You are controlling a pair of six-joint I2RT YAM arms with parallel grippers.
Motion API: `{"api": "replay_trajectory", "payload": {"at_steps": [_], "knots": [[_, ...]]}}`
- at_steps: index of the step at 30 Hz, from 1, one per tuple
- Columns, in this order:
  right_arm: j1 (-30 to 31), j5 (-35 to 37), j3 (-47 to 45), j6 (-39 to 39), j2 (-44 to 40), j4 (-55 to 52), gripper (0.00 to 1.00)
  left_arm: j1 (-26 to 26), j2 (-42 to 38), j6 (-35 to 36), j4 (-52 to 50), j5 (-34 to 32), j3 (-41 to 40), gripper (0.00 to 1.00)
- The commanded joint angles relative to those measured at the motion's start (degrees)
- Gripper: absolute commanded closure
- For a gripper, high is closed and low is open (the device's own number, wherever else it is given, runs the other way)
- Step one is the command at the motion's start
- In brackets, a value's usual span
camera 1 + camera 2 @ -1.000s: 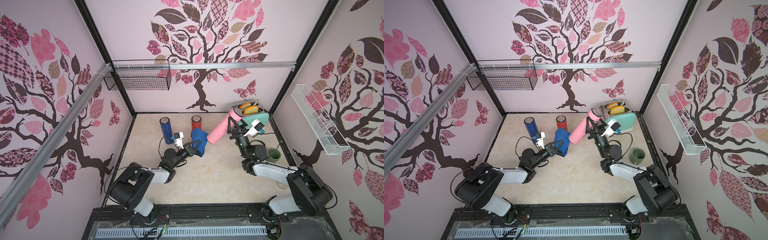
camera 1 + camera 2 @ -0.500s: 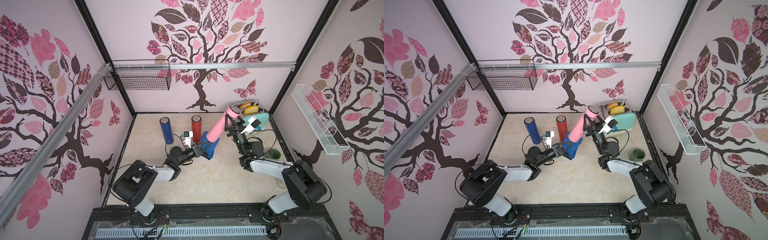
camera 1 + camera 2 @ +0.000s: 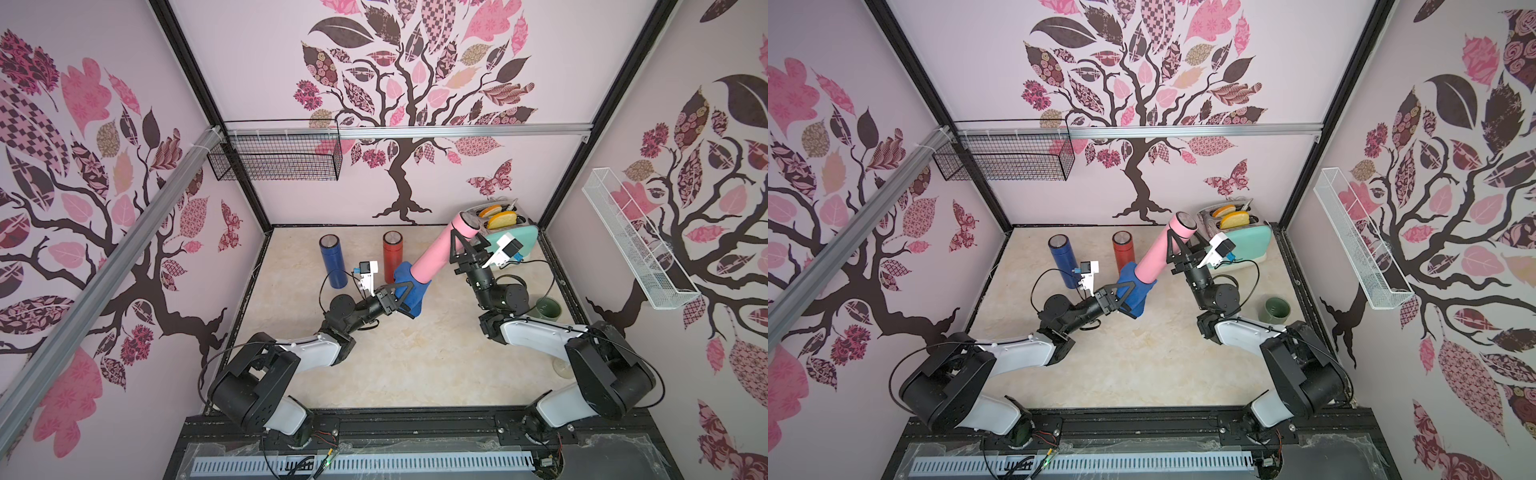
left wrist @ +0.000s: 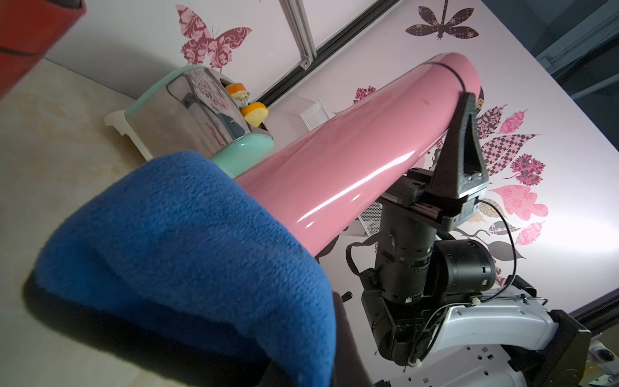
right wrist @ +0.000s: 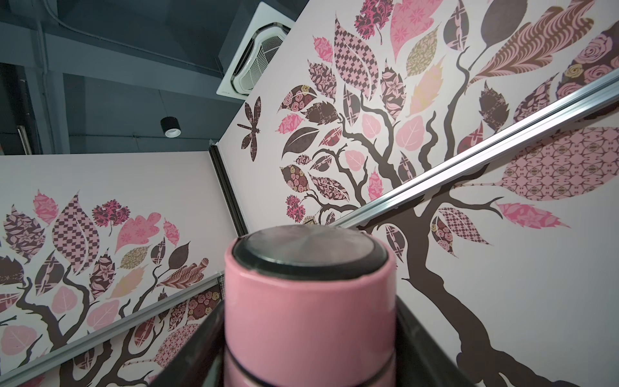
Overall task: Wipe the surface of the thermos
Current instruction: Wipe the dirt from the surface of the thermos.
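A pink thermos (image 3: 436,253) (image 3: 1160,253) hangs tilted in the air, its grey cap end up toward the back right. My right gripper (image 3: 463,245) (image 3: 1183,245) is shut on it just below the cap; in the right wrist view the pink thermos (image 5: 308,301) fills the gap between both black fingers. My left gripper (image 3: 405,297) (image 3: 1129,297) is shut on a blue cloth (image 3: 411,286) (image 3: 1136,286). The cloth (image 4: 187,241) is draped over the lower end of the thermos (image 4: 351,160) and hides its base and the tips of the left fingers.
A blue thermos (image 3: 332,262) and a red thermos (image 3: 392,253) stand upright at the back, just behind the left gripper. A mint toaster (image 3: 511,232) with bread sits at the back right. A green cup (image 3: 547,307) stands beside the right arm.
My left gripper has carried the blue cloth to the right, from beside the thermos onto its lower end. The right gripper and thermos have hardly moved.
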Motion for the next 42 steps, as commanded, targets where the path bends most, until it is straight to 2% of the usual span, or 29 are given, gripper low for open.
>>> {"api": "replay_trajectory", "payload": {"at_steps": [1,8,15,19,22,31,42], "knots": [[0.3,-1.0,0.4,1.0,-1.8,7.4,1.0,0.6,-1.5,1.8,1.9,0.1,2.1,1.0],[0.3,-1.0,0.8,2.0,-2.1,7.5,1.0,0.4,2.8,1.8,3.7,0.2,0.9,1.0],[0.1,-0.1,-0.4,0.7,-3.6,7.4,1.0,0.5,4.8,6.5,-1.1,-3.7,-3.6,1.0],[0.1,-0.6,0.1,1.0,-3.3,7.4,1.0,0.5,6.5,6.1,0.9,-3.3,-4.6,1.0],[0.0,-0.7,0.3,2.1,-2.5,7.4,1.0,0.5,7.6,5.1,4.1,-2.4,-3.9,1.0],[0.0,-0.7,1.0,3.0,-1.3,7.5,1.0,-1.9,8.6,5.4,4.7,1.6,4.0,1.0],[0.1,-1.0,3.8,4.2,0.2,7.5,1.0,-5.1,9.3,5.9,5.2,2.9,4.3,1.0]]}}
